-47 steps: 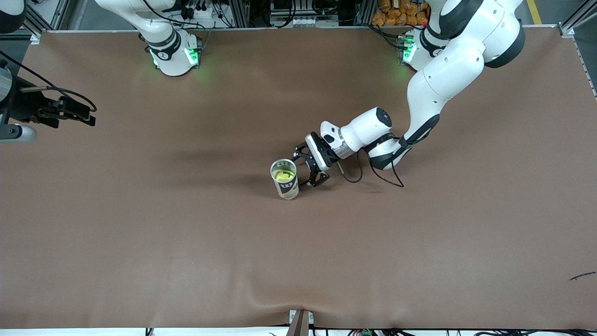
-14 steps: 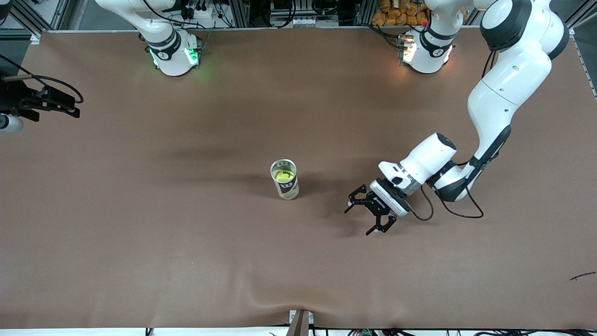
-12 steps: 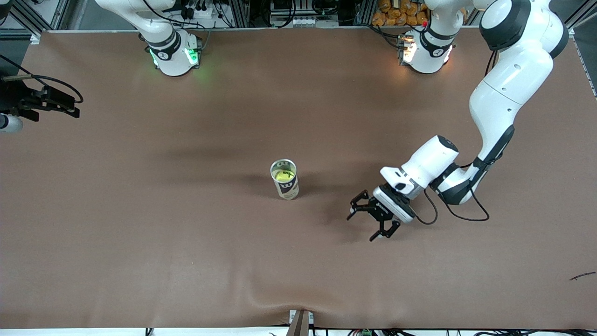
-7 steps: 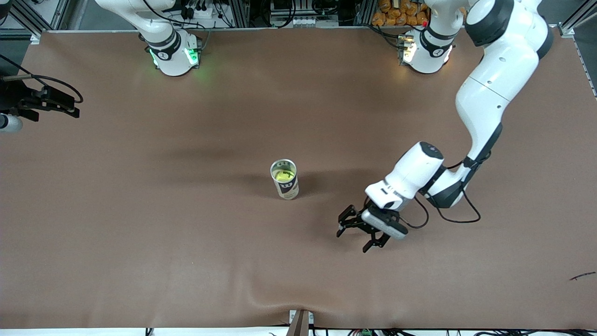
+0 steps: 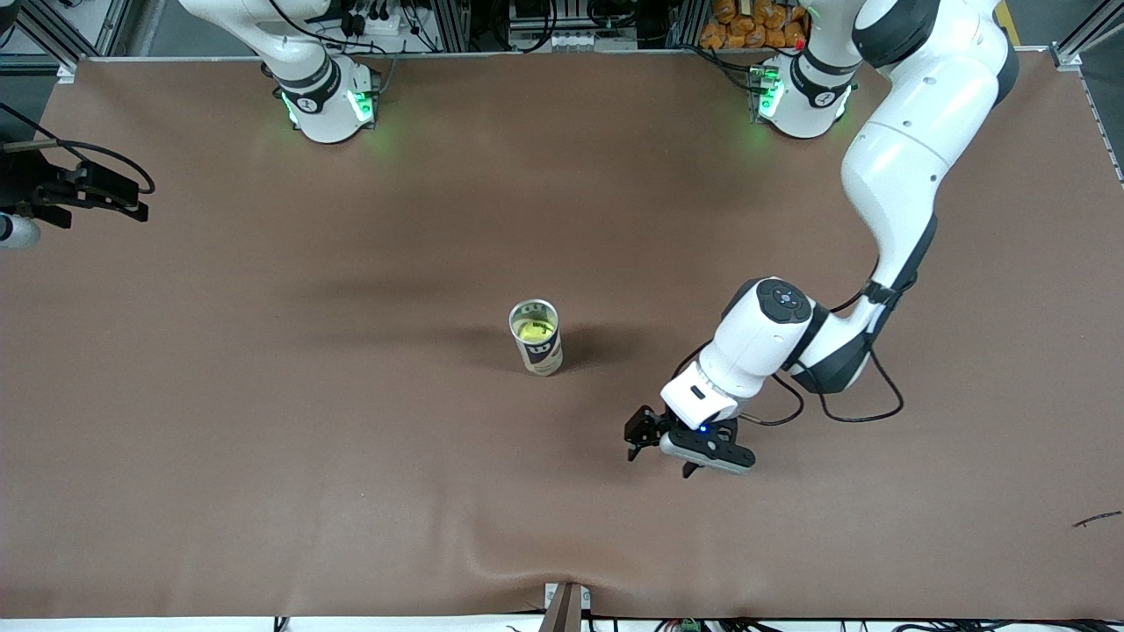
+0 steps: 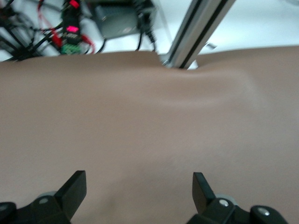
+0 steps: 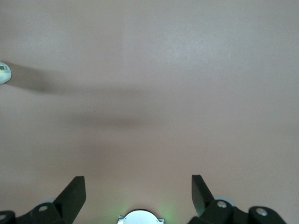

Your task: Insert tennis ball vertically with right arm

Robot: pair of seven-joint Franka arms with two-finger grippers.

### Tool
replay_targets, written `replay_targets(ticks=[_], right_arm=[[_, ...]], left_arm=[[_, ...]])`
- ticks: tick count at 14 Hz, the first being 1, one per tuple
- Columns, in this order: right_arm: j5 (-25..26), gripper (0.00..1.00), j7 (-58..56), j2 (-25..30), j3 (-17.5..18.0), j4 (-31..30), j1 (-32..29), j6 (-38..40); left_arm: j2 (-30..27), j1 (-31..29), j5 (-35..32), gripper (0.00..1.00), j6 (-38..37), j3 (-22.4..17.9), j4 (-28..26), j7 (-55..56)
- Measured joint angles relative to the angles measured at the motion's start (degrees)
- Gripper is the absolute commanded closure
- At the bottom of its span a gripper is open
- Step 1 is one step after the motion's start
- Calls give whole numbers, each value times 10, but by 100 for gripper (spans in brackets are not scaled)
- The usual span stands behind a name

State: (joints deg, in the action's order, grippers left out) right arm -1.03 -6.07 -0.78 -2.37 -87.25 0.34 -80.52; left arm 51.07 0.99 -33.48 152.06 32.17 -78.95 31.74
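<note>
Tennis ball (image 5: pixel 534 331), yellow-green, inside can (image 5: pixel 536 337)

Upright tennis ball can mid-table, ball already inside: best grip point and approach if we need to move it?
Probably grip the clear cylindrical ball can across its side wall at mid-height, coming in level. It stands upright with its open mouth facing up and the yellow tennis ball inside, so a top-down pinch has only a thin rim.

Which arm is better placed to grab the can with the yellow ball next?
Left, probably. The left gripper hangs open over the table close to the can; the right gripper waits open at the table's edge, much farther from it.
</note>
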Motion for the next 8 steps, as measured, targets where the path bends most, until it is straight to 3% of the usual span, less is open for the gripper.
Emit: replay_targets(ticks=[3, 8], right_arm=[[0, 0, 0, 0, 0, 0, 0, 0], [0, 0, 0, 0, 0, 2, 0, 0]], left_arm=[[-59, -3, 38, 0, -172, 4, 12, 0], [-214, -14, 131, 0, -462, 5, 16, 0]])
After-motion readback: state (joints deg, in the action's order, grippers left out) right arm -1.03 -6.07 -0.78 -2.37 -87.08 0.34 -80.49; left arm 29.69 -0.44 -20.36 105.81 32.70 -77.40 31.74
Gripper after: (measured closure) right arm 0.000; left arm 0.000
